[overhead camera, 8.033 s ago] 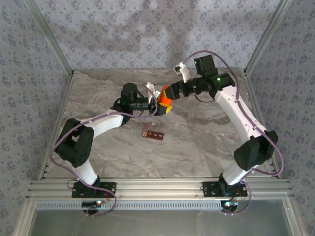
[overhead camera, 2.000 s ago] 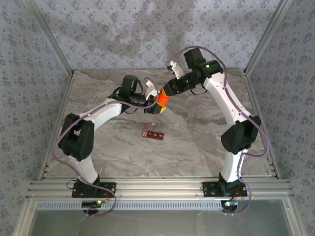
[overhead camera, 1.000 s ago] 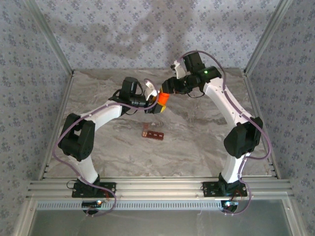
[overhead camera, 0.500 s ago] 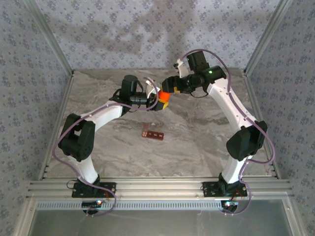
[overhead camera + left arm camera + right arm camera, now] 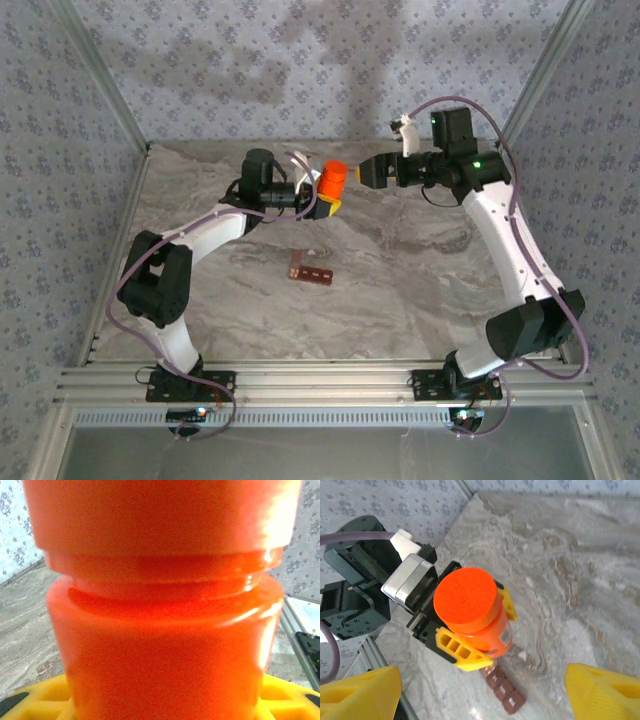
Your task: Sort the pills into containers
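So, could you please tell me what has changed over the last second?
The right fingers let go of the orange bottle at its cap, opened, and drew back to the right. The left fingers still clamp the bottle upright, cap on; the container strip has not moved.

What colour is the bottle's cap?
The flat round cap is solid orange, like the plastic bottle; right wrist view shows it best.

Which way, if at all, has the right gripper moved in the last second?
Yes. The right gripper has pulled rightward off the orange cylindrical bottle, and now sits well right of the dark red-brown compartment strip.
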`<state>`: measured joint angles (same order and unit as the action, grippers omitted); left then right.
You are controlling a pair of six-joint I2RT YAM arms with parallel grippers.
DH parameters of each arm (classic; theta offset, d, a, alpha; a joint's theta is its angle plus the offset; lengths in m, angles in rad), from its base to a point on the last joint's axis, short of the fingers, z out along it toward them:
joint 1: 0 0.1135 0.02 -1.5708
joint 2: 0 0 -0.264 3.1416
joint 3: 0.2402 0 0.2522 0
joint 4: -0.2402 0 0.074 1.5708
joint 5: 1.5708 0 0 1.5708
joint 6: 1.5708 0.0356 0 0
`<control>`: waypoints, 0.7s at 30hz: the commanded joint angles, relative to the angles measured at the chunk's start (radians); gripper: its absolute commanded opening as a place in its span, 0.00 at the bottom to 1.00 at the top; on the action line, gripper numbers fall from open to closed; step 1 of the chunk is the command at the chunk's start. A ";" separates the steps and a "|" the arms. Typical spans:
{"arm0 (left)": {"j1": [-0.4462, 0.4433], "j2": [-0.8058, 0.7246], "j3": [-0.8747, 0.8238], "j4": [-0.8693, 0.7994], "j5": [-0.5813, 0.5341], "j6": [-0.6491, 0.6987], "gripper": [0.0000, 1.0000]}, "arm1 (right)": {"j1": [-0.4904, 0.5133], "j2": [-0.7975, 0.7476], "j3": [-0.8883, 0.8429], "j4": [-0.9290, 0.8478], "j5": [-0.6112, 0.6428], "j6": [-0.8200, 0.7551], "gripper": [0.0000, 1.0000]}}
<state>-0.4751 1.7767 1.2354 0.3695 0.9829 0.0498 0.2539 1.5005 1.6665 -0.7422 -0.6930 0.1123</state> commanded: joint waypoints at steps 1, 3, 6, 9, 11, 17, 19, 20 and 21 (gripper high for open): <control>0.006 -0.034 0.009 0.111 0.079 -0.075 0.00 | -0.018 -0.015 -0.035 0.151 -0.104 -0.073 0.86; 0.006 -0.032 0.013 0.116 0.090 -0.093 0.00 | -0.027 -0.006 -0.033 0.202 -0.119 -0.064 0.86; 0.006 -0.022 0.021 0.132 0.099 -0.127 0.00 | -0.030 0.017 -0.011 0.235 -0.126 -0.043 0.86; 0.007 -0.015 0.020 0.155 0.097 -0.149 0.00 | -0.029 0.033 0.009 0.242 -0.133 -0.034 0.86; 0.007 -0.010 0.019 0.170 0.101 -0.163 0.00 | -0.030 0.041 0.021 0.235 -0.141 -0.035 0.86; 0.003 0.006 0.041 0.175 0.144 -0.169 0.00 | -0.021 0.086 0.081 0.185 -0.164 -0.064 0.86; 0.000 0.004 0.043 0.157 0.150 -0.147 0.00 | -0.011 0.100 0.099 0.172 -0.161 -0.073 0.86; 0.000 0.003 0.044 0.147 0.153 -0.136 0.00 | -0.004 0.108 0.108 0.164 -0.153 -0.079 0.87; 0.000 0.001 0.046 0.135 0.155 -0.125 0.00 | 0.003 0.118 0.119 0.157 -0.151 -0.084 0.87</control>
<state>-0.4732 1.7767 1.2449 0.4965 1.0904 -0.1020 0.2394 1.5963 1.7329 -0.5545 -0.8246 0.0635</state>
